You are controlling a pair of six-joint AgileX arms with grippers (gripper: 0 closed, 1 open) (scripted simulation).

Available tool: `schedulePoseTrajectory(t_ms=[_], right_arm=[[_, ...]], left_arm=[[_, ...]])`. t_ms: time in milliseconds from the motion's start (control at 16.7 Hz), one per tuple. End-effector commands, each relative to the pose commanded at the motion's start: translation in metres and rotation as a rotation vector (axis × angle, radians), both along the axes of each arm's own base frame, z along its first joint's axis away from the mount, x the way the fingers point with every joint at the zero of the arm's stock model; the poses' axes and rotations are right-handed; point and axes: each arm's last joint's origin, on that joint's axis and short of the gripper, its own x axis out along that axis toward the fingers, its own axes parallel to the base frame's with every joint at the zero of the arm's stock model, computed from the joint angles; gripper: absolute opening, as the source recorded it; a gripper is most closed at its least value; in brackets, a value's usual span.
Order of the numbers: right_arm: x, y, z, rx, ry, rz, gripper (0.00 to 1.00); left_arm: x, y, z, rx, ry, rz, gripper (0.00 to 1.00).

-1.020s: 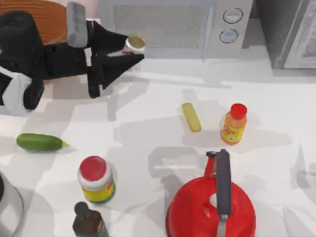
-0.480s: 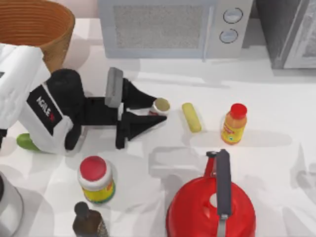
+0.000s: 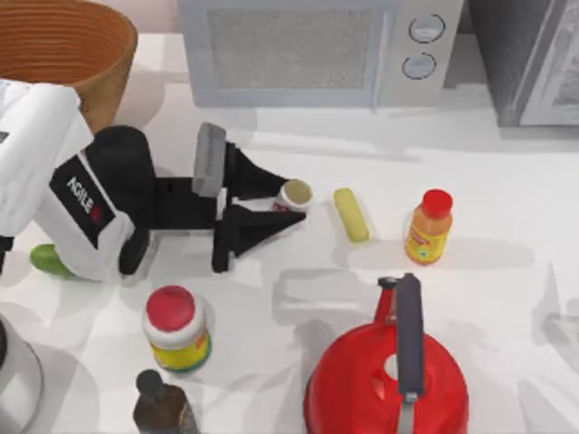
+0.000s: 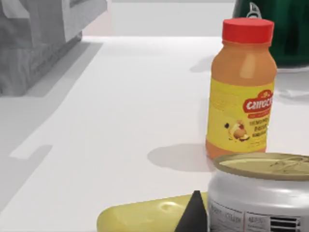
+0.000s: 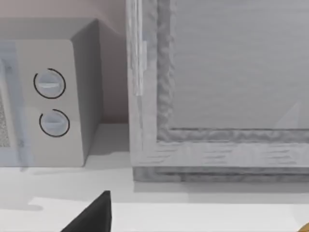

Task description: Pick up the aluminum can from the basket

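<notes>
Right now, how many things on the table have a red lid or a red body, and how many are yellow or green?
Red-capped containers: 2, the orange bottle and the jar
Red kettle: 1
Yellow piece: 1
Green cucumber: 1
Total: 5

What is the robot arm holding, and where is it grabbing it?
The left gripper holds the small white aluminum can with the dull gold top by its sides, one finger on each side, just off the yellow bar.

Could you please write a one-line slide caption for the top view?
Left gripper holds the aluminum can over the table beside a yellow piece, away from the basket.
</notes>
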Motion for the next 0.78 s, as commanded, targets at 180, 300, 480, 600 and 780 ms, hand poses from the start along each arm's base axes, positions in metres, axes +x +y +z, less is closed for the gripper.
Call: schedulePoseTrajectory(t_ms=[180, 300, 480, 600, 780], right_arm=[[0.0000, 0.0000, 0.0000, 0.000, 0.000, 0.000, 1.00], [0.0000, 0.0000, 0.0000, 0.000, 0.000, 0.000, 1.00], [0.0000, 0.0000, 0.0000, 0.000, 0.000, 0.000, 1.00], [0.0000, 0.0000, 0.0000, 0.000, 0.000, 0.000, 1.00], [0.0000, 0.0000, 0.0000, 0.000, 0.000, 0.000, 1.00]], left_arm=[[0.0000, 0.0000, 0.0000, 0.000, 0.000, 0.000, 0.45], [0.0000, 0.0000, 0.0000, 0.000, 0.000, 0.000, 0.60], [0.0000, 0.0000, 0.0000, 0.000, 0.000, 0.000, 0.83], [0.0000, 0.0000, 0.0000, 0.000, 0.000, 0.000, 0.98], [0.0000, 0.0000, 0.0000, 0.000, 0.000, 0.000, 1.00]])
